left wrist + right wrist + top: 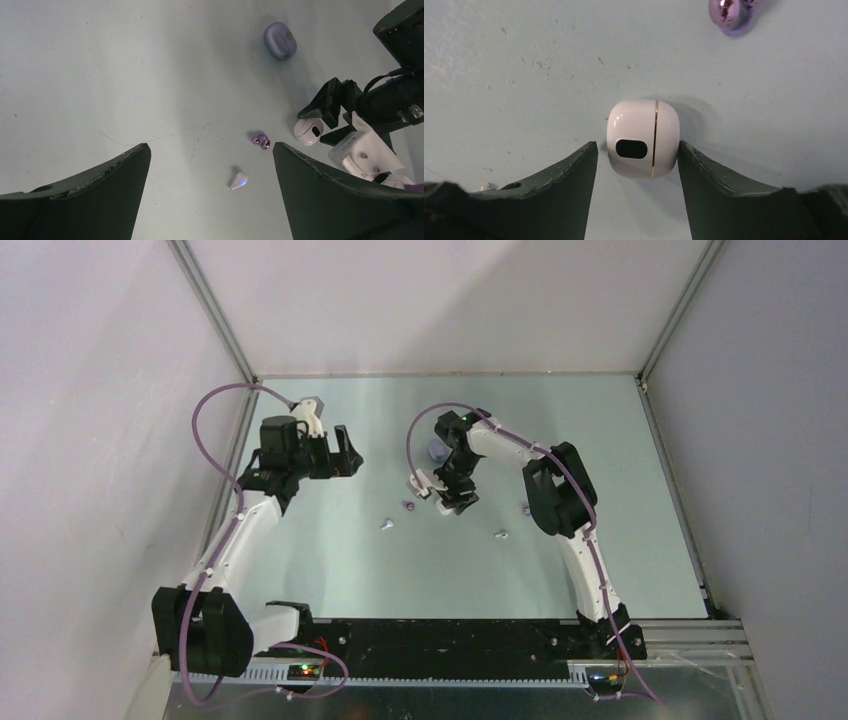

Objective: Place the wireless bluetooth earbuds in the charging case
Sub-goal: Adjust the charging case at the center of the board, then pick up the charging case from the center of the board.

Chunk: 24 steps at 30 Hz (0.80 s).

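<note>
Right pincer, slightly spread, straddles the white charging case on the table; a purple earbud lies close by. Left pincer, spread wide, hangs farther left.

In my right wrist view, the purple earbud ahead and to the right of my right gripper is cut by the top edge, so only its lower part shows. My own fingers run off the bottom edge. Whether both pads press the white case between them, I cannot tell.

From above, that case is mostly hidden under my right gripper. The purple case just beyond it is partly covered by my right arm. The white earbud left of that gripper is a speck, its shape too small to read.

My left gripper also loses its fingers below the frame.
</note>
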Tool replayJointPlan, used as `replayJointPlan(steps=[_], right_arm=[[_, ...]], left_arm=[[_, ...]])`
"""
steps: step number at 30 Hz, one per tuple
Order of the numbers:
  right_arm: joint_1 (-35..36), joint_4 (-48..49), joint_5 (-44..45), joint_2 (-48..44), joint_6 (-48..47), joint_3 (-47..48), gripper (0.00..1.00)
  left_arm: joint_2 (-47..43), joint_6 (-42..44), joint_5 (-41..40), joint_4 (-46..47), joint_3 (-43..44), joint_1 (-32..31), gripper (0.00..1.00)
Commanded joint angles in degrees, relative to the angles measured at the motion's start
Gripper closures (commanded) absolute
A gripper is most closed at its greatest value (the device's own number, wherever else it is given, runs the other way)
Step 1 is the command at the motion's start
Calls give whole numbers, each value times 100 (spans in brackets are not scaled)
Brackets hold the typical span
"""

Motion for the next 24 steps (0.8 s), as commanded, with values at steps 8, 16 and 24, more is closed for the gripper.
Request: replayJointPlan(steps=[8, 16, 24], right_arm=[[10, 947, -172, -184, 2315, -402, 43], [-127, 2205, -204, -1631, 3415, -1458, 63], [-388, 4595, -260, -3916, 4727, -2447, 65]], left_arm=[[199, -258, 93, 329, 166, -91, 1], [640, -400, 337, 581, 404, -215, 7], [739, -123, 1448, 1460, 1164, -957, 7]])
